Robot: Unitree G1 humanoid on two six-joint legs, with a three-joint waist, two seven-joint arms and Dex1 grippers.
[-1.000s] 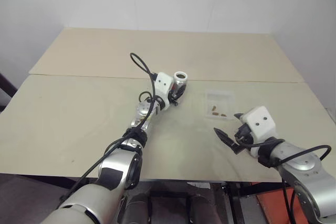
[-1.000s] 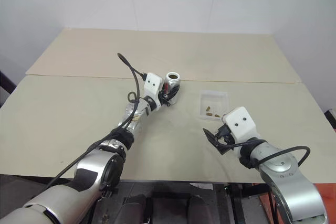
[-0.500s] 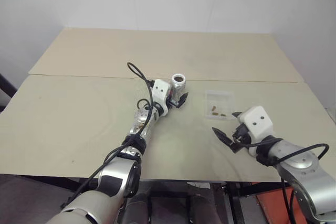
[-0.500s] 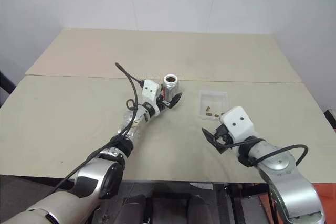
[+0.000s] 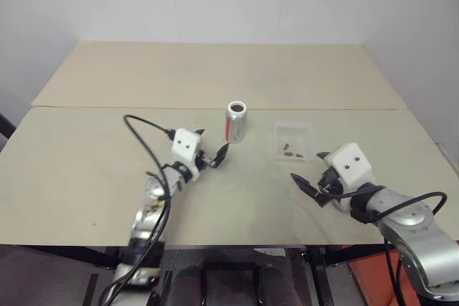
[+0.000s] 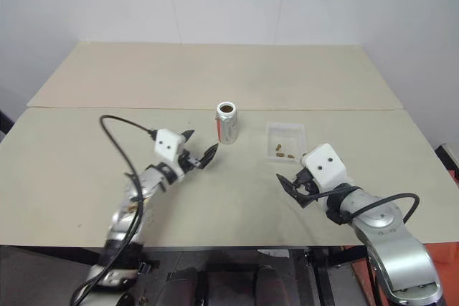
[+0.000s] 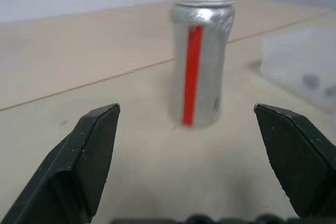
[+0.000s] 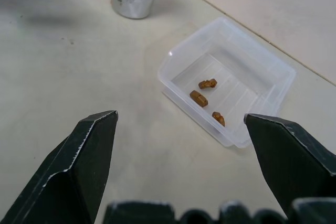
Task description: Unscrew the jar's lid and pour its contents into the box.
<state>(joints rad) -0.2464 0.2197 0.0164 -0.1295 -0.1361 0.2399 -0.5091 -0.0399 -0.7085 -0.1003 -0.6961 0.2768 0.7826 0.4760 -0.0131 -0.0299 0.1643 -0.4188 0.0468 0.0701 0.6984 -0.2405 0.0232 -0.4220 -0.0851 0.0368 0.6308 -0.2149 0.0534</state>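
Jar (image 7: 201, 56) red stripe faces left pincer (image 7: 199, 166), splayed; right pincer (image 8: 181, 171) splayed beside box (image 8: 268, 64).

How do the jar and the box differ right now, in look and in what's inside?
The jar is a tall, upright, silvery cylinder with a red stripe; the box is a low, clear plastic tray. The jar's mouth is small and round with no lid on it; the box is wide and open-topped. The box holds a few brown pieces; what the jar holds cannot be told. Both stand on the table, apart from each other, and neither is gripped.
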